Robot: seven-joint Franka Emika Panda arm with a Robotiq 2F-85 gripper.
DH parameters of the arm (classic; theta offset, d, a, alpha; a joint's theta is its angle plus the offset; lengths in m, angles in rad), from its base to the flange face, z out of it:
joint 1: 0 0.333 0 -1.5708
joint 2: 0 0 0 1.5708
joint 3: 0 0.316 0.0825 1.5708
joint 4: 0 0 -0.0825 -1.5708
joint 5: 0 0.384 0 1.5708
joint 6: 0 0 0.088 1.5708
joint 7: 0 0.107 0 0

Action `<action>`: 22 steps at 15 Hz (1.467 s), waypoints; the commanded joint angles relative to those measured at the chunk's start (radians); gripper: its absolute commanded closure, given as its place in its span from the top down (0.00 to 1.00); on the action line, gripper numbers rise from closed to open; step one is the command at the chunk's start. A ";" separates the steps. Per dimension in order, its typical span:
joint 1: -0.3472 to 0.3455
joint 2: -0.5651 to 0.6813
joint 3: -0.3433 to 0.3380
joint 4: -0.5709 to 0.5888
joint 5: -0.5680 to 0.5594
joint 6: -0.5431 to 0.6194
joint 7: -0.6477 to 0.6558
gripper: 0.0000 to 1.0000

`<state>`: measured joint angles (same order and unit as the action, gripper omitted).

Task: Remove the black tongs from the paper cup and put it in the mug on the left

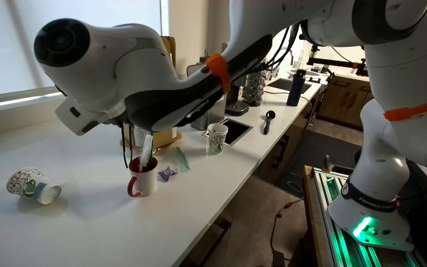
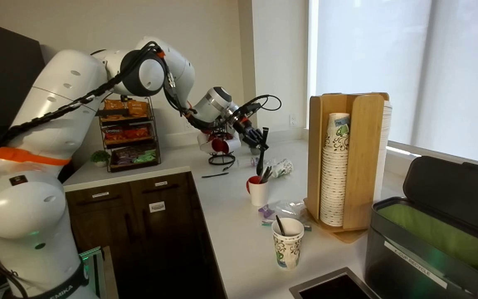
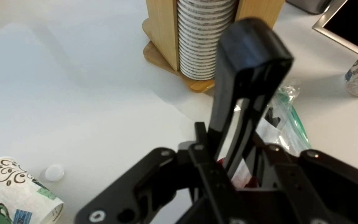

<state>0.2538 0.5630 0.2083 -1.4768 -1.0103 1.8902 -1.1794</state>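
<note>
I had the pincer point(image 2: 260, 142) gripping the black tongs point(image 3: 252, 46) nearly upright at the mouth of the mug point(image 2: 259, 194), in from the front edge of the counter point(image 2: 241, 245). I couldn't tell whether they reached inside.

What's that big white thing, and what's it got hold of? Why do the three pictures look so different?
The big white thing is a robot arm. Two pictures come from cameras standing around it, and the close-up comes from a camera riding near the arm's end. Its black fingers pinch black tongs, a bit like big tweezers. The tongs point down at a mug that's white outside and red inside; I can't tell whether their tips are inside it. On the counter you can also see a patterned cup lying on its side, another cup standing up, and a wooden rack with stacked cups.
</note>
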 commanded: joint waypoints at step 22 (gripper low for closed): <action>0.055 0.152 -0.026 0.099 0.013 -0.239 -0.104 0.08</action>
<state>0.2944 0.6736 0.1863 -1.4241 -0.9995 1.6826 -1.2357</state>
